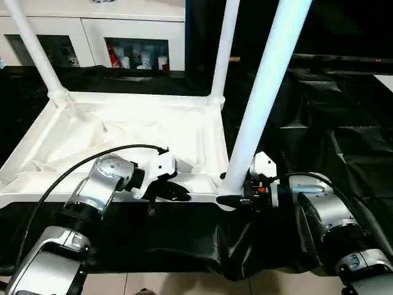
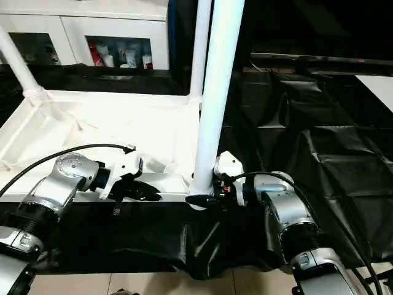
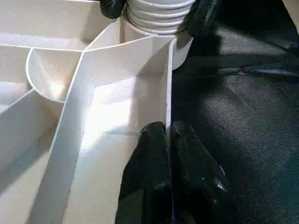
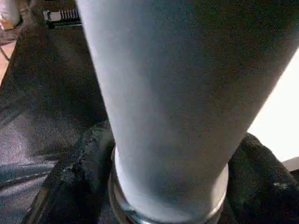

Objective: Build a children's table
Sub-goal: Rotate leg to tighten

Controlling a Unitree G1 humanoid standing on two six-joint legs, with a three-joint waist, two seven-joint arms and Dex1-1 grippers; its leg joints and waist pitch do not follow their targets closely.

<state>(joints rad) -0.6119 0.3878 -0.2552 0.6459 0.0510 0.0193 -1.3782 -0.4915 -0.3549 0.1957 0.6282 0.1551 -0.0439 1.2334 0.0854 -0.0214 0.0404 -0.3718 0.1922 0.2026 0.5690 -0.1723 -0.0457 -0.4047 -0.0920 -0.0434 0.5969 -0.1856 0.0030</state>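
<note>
Tabletop [image 1: 123, 132] upside down on black sheet [image 1: 319, 123], three legs standing in its sockets; right gripper [image 1: 236, 192] clamped round near-corner leg [image 1: 261, 98] at its base, left gripper [image 3: 167, 140] pinched shut on tabletop's near rim; seating step, likely needing twist-down next.

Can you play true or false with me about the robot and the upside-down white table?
1. The white plastic table top lies underside up on the black plastic sheet. True.
2. The right gripper has its black fingers around the bottom of a white tubular leg. True.
3. The left gripper holds a leg in the air. False: its fingers are pinched on the top's thin rim wall.
4. The legs are lying flat on the sheet. False: three stand up in corner sockets.
5. A white cabinet stands behind the table. True.
</note>
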